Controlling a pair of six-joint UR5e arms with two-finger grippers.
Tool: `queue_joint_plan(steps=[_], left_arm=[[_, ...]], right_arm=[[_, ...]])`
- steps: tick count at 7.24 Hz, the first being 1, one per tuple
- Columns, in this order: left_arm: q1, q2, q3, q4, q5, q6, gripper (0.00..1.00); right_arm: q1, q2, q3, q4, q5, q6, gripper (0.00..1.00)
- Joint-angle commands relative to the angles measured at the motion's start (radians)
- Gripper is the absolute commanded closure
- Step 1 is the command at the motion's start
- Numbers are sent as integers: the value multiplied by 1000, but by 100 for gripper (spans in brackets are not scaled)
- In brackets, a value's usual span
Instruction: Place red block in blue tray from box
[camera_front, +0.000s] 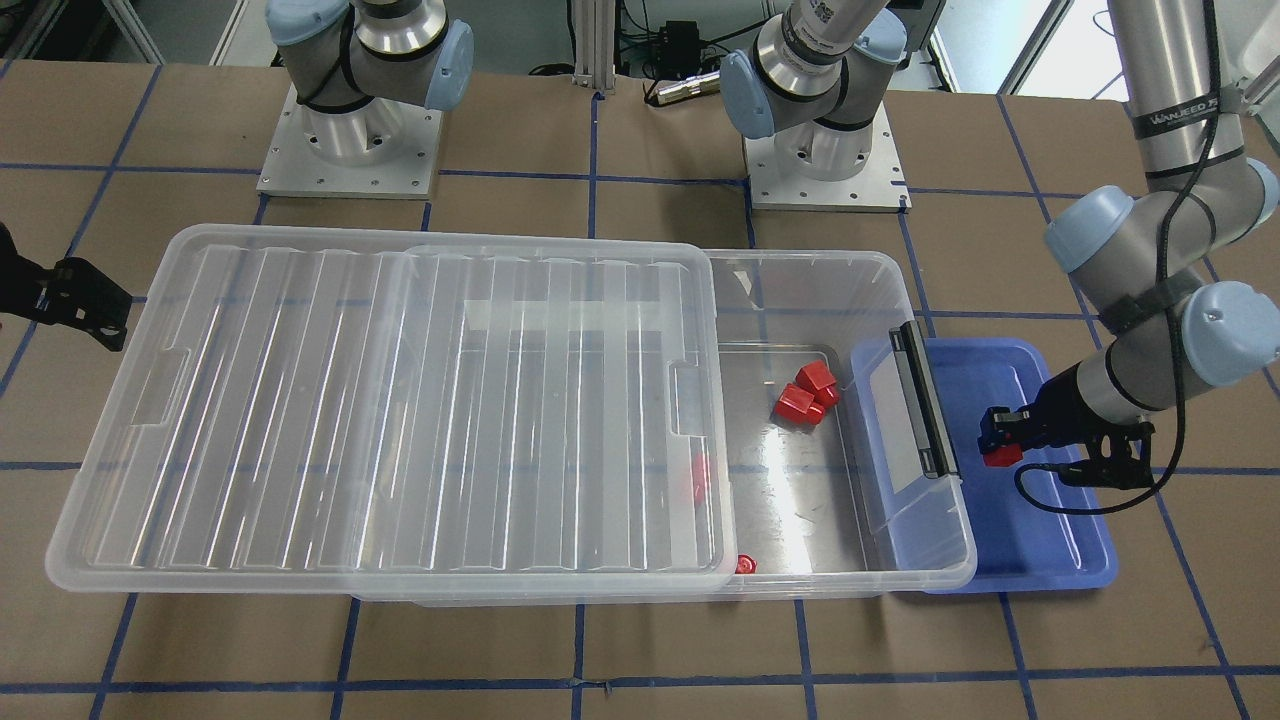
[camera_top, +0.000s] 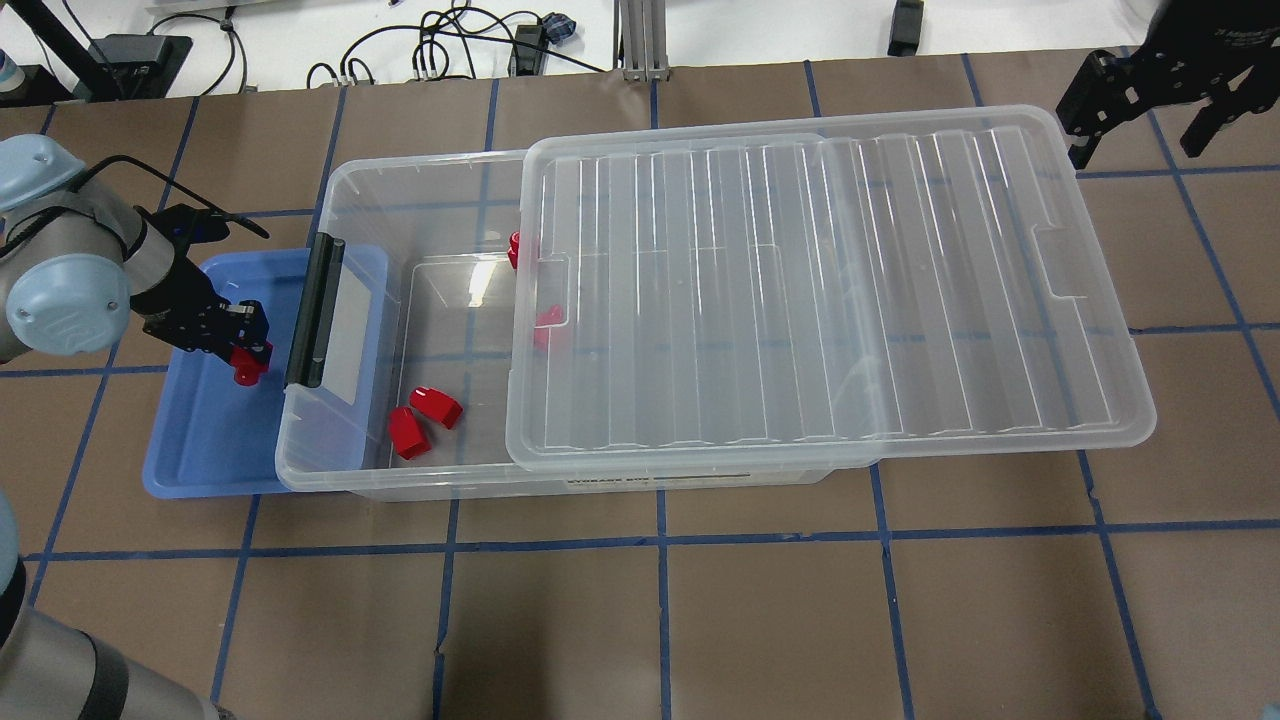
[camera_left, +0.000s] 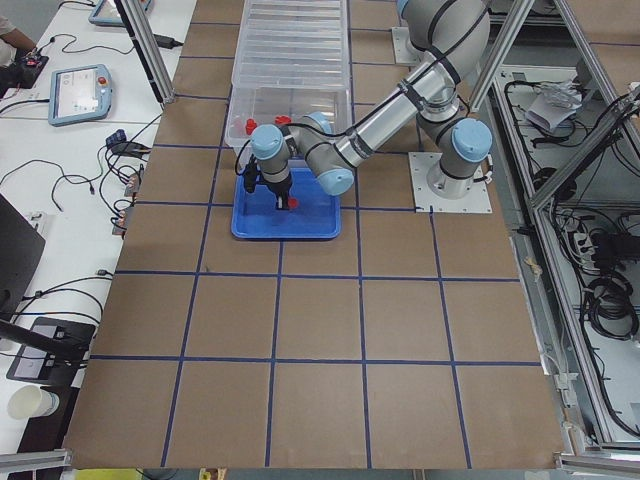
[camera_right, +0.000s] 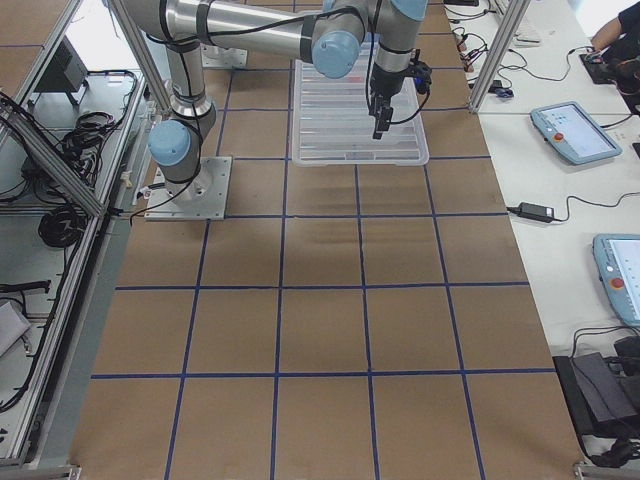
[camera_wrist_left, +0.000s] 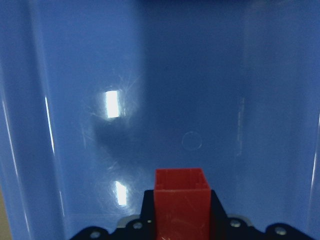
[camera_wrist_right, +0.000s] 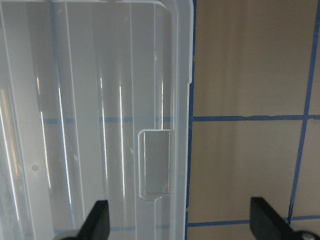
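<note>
Red block (camera_front: 1001, 457) sits between the fingers of the left gripper (camera_front: 1003, 445), which is opening to let it go. In the wrist view its open end faces the camera. It is over the floor of the blue tray (camera_front: 1040, 540), on the side nearest the box (camera_front: 830, 262); whether it touches the floor cannot be told. The tray lies toward the worktop's left edge, and the box's end with the black latch handle (camera_front: 925, 400) overlaps its rim.

The box runs lengthwise along the middle of the worktop. Its ribbed lid (camera_front: 400, 400) is slid toward the right edge, leaving the latch end uncovered. Two loose red blocks (camera_front: 808, 393) lie together on the bare box floor. Two more red shapes (camera_front: 700, 475) show at the lid's edge, blurred by the plastic.

Above the lid's end nearest the worktop's right edge hovers the right gripper (camera_wrist_right: 185, 225), its fingers spread wide and holding nothing.
</note>
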Motion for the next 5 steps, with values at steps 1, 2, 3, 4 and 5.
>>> queue_joint_plan(steps=[1,2,3,4,5], left_arm=[[-18,58,50,-124,0,-7,4],[-41,101,133,-276,-2,-9,3],[-83,150,246,-466,6,-47,3],[-145,180,349,-584,4,-129,3],[-238,223,380,-603,6,-223,0]], right_arm=[[0,0,3,3,-4,0,0],[0,-1,2,3,-1,0,0],[0,2,5,2,-4,0,0],[0,3,6,0,-12,0,0],[-1,20,12,3,-12,-3,0]])
